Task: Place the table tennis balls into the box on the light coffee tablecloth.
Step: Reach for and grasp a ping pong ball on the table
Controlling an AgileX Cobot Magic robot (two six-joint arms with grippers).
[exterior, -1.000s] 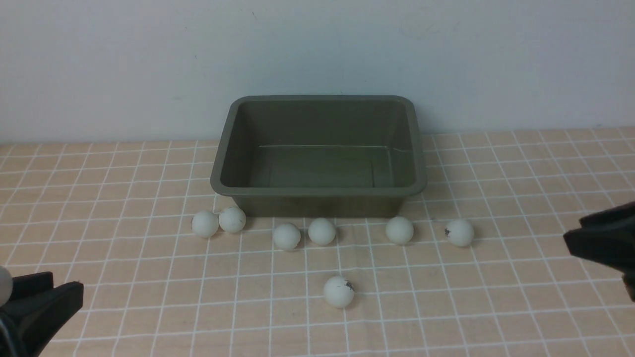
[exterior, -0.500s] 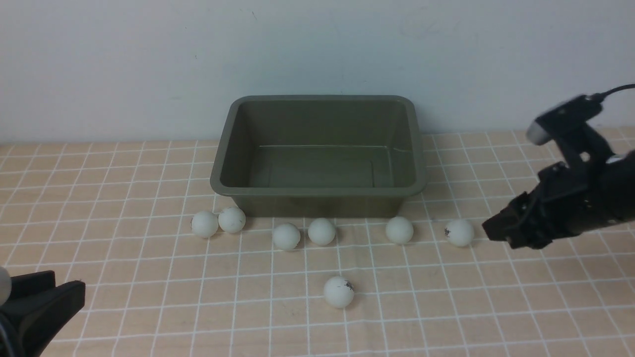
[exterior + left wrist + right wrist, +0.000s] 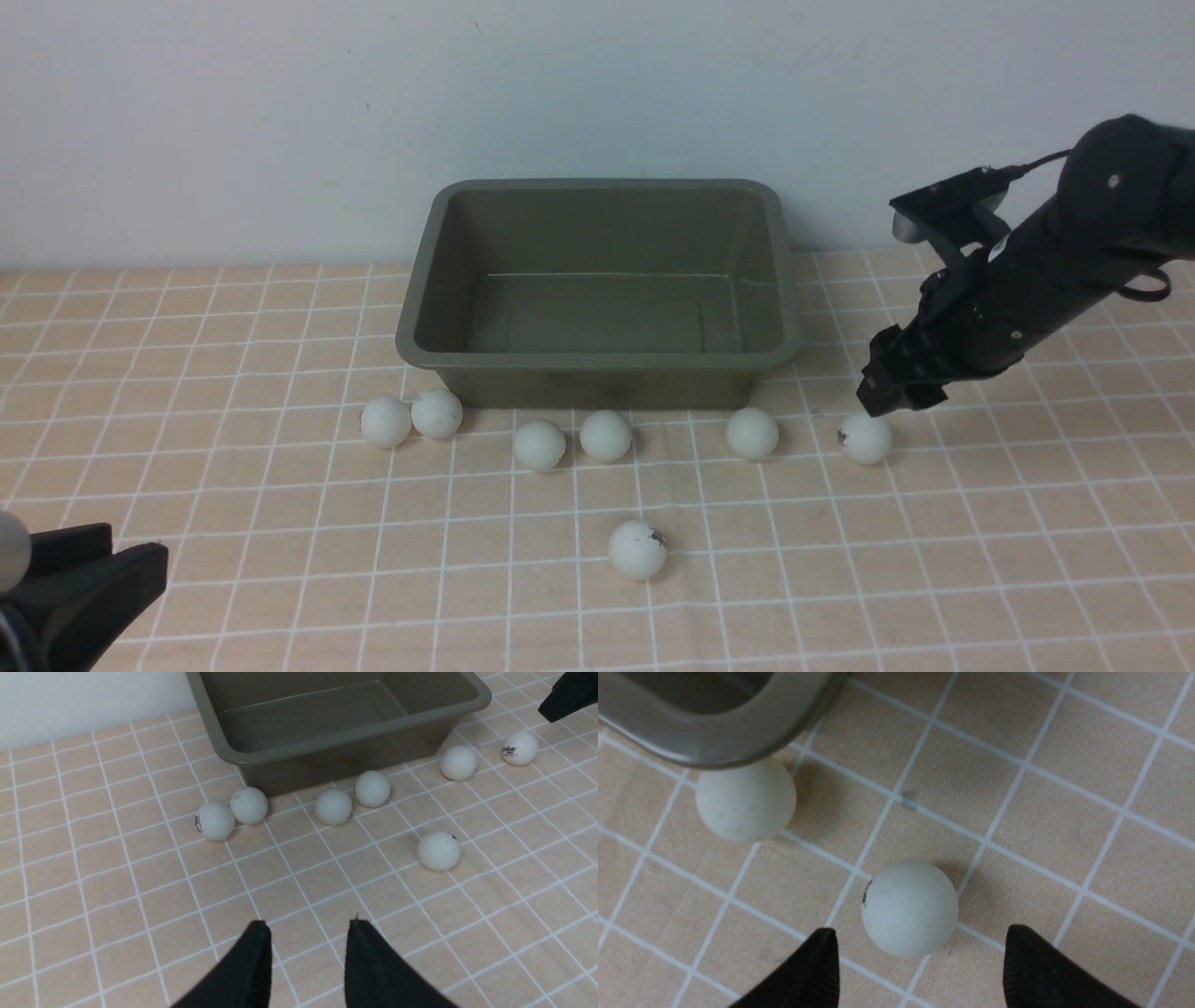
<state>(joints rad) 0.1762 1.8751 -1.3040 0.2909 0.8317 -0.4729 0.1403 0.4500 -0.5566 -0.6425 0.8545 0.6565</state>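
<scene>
We wanted the rightmost table tennis ball point(image 3: 865, 439). It lay on the light coffee tablecloth point(image 3: 1027, 560), a little out from the front right corner of the box point(image 3: 597, 359). We think it is very light, hard and smooth, so it could roll or pop away if poked. We would pinch it across its middle, from both sides. Our right gripper point(image 3: 887, 397) hung just above it, fingers wide, holding nothing. The next ball point(image 3: 752, 433) sat near but apart, so nothing blocked us. All seven table tennis balls point(image 3: 539, 444) lay on the cloth, and the box was empty. Our left gripper point(image 3: 306, 933) sat well apart, fingers a little open, empty.
</scene>
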